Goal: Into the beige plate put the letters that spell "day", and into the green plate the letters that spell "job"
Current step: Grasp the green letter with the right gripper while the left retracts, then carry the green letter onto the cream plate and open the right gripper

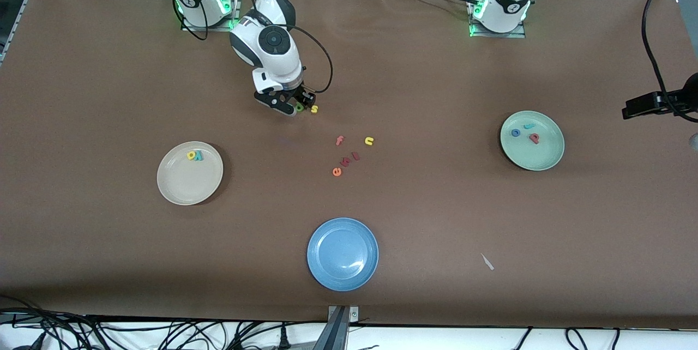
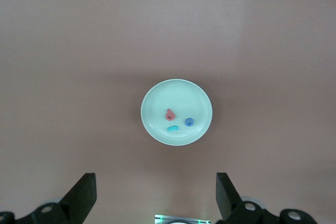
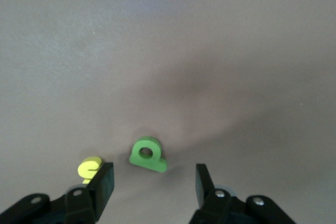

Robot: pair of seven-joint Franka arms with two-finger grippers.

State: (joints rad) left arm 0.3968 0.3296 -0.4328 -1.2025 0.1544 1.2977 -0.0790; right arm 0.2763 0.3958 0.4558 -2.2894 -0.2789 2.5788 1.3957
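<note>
The dark green "d" (image 1: 299,106) (image 3: 148,155) lies flat on the brown table close to the right arm's gripper. My right gripper (image 1: 299,108) (image 3: 153,178) is low over it, open, with the letter just ahead of the gap between the fingers and untouched. The beige plate (image 1: 185,183) holds the yellow "a" (image 1: 191,155) and the teal "y" (image 1: 199,156). On the green plate (image 1: 540,156) (image 2: 157,98) lie the blue "o" (image 1: 515,133) (image 2: 189,122), teal "j" (image 1: 529,126) (image 2: 172,128) and pinkish-red "b" (image 1: 534,138) (image 2: 170,114). My left gripper (image 2: 156,179) hangs open high above the green plate.
A yellow "s" (image 1: 314,109) (image 3: 89,167) lies right beside one right finger. Mid-table lie a pink "f" (image 1: 340,140), a yellow "n" (image 1: 369,141), two red letters (image 1: 349,160) and an orange "e" (image 1: 337,172). A blue plate (image 1: 342,253) sits nearest the front camera.
</note>
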